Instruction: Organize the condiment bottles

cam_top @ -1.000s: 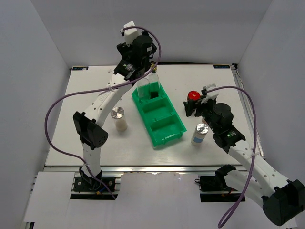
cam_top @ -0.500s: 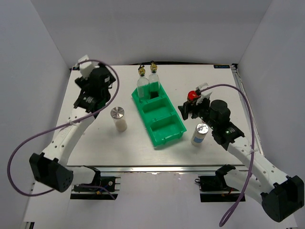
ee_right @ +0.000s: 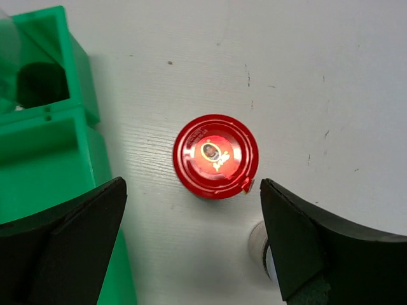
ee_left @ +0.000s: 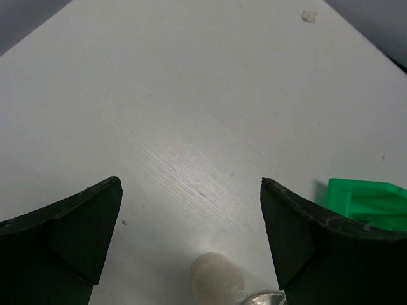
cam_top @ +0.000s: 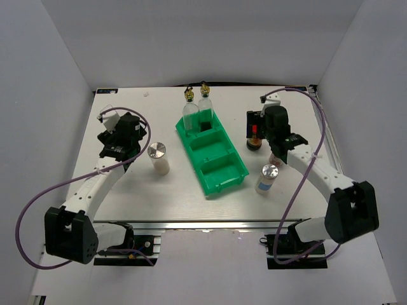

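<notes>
Two clear glass gold-capped bottles point(cam_top: 189, 109) point(cam_top: 205, 105) stand in the far compartment of the green tray point(cam_top: 219, 166). My left gripper point(cam_top: 124, 143) is open and empty, left of a white silver-lidded shaker point(cam_top: 158, 157); that shaker point(ee_left: 219, 279) shows at the bottom of the left wrist view, below the open gripper point(ee_left: 191, 184). My right gripper point(cam_top: 255, 126) is open above the red-lidded dark jar point(cam_top: 254, 136). In the right wrist view the red lid point(ee_right: 216, 155) lies just beyond the open gripper point(ee_right: 192, 184). The second shaker point(cam_top: 267, 178) stands near the tray's right side. The white/purple-lidded jar is partly in view.
The tray's middle and near compartments hold nothing. The tray edge shows in the left wrist view point(ee_left: 365, 200) and in the right wrist view point(ee_right: 44, 127). Grey walls enclose the white table point(cam_top: 114, 190) on three sides. The white/purple-lidded jar point(ee_right: 264, 251) sits beside my right finger.
My left arm let go of the second glass bottle in the tray and swung left and down beside the left shaker. My right gripper moved back to hover over the red-lidded jar.
</notes>
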{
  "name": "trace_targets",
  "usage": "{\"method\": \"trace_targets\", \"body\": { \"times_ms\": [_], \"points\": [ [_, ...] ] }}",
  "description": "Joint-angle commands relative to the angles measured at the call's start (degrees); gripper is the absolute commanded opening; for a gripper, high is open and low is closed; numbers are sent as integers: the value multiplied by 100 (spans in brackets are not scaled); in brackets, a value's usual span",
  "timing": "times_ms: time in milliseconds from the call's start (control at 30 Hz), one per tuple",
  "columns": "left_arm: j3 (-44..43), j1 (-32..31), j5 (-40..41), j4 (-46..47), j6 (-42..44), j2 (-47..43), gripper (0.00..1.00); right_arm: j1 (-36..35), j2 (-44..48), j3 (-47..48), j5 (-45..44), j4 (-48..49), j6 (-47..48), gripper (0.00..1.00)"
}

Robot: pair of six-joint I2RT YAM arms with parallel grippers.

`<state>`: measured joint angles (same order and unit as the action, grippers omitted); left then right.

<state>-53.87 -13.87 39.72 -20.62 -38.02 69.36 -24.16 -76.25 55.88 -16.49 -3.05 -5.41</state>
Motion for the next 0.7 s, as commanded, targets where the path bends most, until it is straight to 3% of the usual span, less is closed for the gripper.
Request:
{"method": "trace_targets", "body": {
  "times_ms": [0, 400, 667],
  "points": [
    [245, 33, -97, 146, -39, -168, 98, 210, -346, 511, 145, -90, -74, 90],
    [658, 60, 184, 67, -91, -950, 98, 254, -1945, 1426, -143, -556, -170, 89],
    [746, 68, 334, 119, -118, -1100, 98, 254, -1991, 1391, -865, -645, -549, 84]
  ]
}}
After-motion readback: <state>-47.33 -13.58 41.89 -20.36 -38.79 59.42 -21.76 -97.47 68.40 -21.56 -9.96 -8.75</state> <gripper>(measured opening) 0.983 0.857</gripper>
